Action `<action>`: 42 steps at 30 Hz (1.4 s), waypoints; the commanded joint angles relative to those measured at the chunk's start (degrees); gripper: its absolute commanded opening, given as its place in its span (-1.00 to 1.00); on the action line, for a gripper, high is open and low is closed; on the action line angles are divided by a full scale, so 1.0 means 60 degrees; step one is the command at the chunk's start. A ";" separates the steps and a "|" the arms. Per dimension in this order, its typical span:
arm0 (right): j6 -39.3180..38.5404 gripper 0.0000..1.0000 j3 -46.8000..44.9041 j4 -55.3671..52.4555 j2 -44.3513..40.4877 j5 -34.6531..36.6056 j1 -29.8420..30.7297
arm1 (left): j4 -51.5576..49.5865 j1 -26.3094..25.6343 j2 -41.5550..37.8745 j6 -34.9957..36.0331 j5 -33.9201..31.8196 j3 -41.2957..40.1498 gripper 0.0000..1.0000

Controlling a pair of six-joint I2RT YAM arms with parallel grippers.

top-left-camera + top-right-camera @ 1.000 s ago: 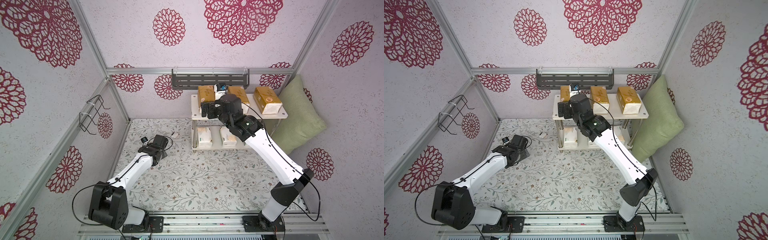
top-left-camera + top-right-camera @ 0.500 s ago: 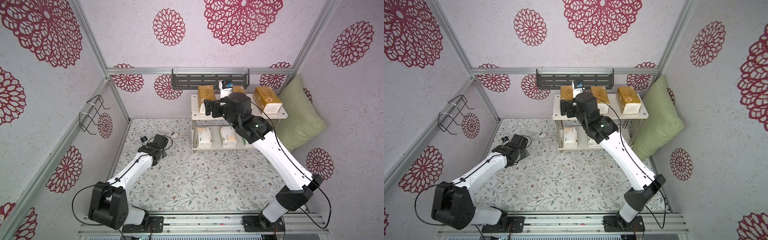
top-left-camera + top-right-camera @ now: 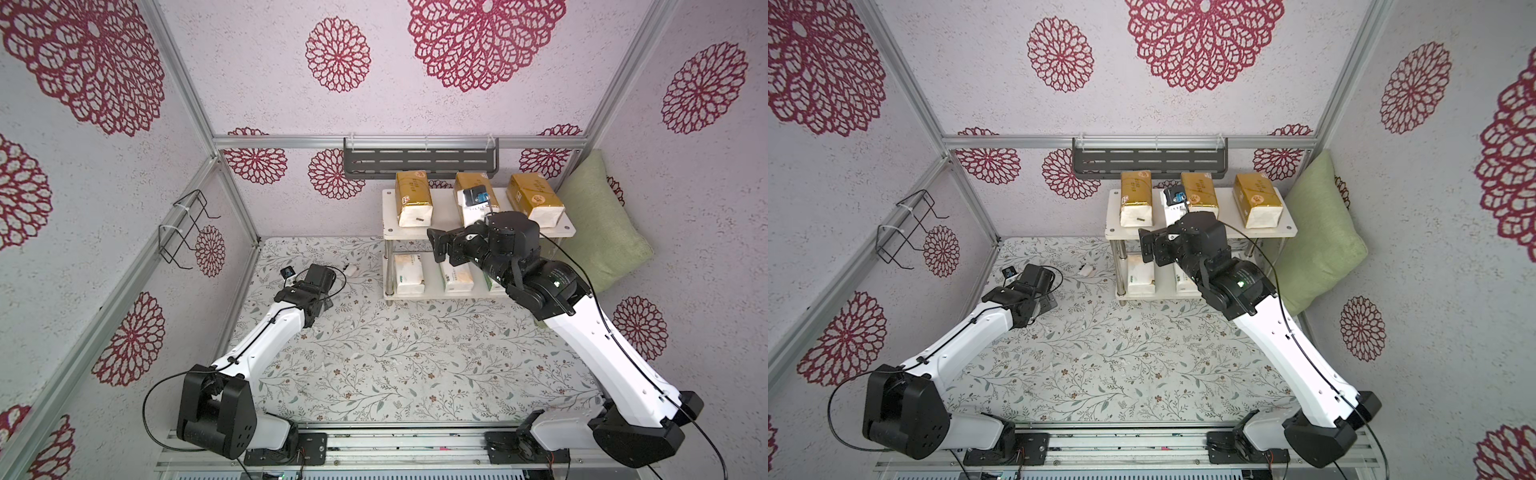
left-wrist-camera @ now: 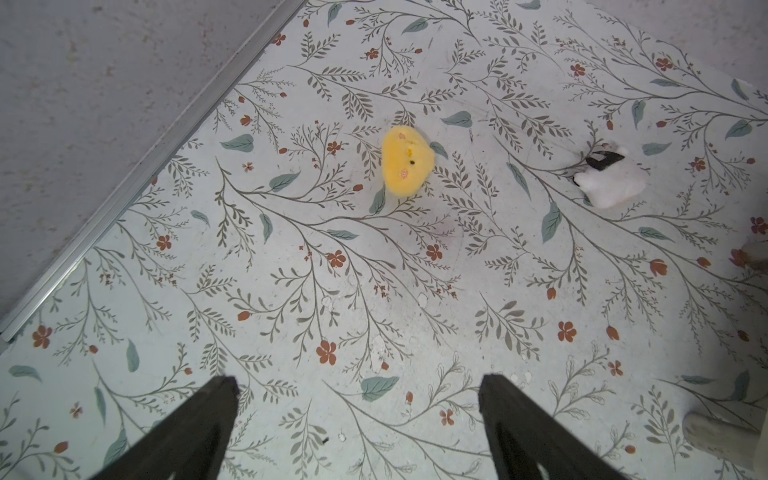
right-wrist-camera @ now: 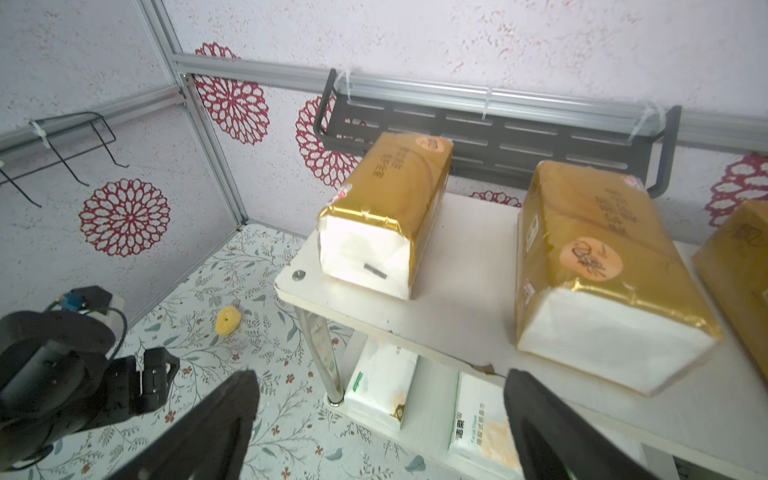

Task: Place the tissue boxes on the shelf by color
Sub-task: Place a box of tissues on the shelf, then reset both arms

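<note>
The shelf (image 3: 444,216) stands at the back right. Three gold tissue boxes (image 3: 412,198) (image 3: 469,183) (image 3: 535,199) lie side by side on its top board. On its lower board lie white tissue boxes (image 3: 409,273) (image 3: 455,276), with a third (image 3: 493,286) mostly behind my right arm. My right gripper (image 3: 439,246) (image 5: 382,378) hangs open and empty just in front of the top board's front edge, between the left and middle gold boxes. Far to the left, my left gripper (image 4: 359,386) is open over the bare floral floor, holding nothing.
A yellow plush chick (image 4: 407,162) and a small white object (image 4: 609,183) lie on the floor ahead of the left gripper. A green cushion (image 3: 598,232) leans beside the shelf. A grey slotted rack (image 3: 419,160) and a black wire rack (image 3: 183,228) hang on the walls.
My right gripper has drawn back from over the shelf's top board toward the front, still open. The left arm has not moved.
</note>
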 commanded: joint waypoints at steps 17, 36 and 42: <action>0.0294 0.98 -0.2890 0.0014 -0.0940 -0.0688 -0.0282 | 0.0148 -0.0061 0.0132 0.0219 -0.0289 0.0342 0.96; -0.0111 0.98 -0.7889 0.3976 -0.1238 -0.1988 -0.2662 | 0.4840 0.0574 -0.0151 0.3470 -0.2522 -0.0887 0.96; -0.0679 0.98 -1.0416 0.7605 -0.2359 -0.1404 -0.3560 | 0.7455 0.1169 -0.0250 0.5057 -0.1719 -0.2082 0.95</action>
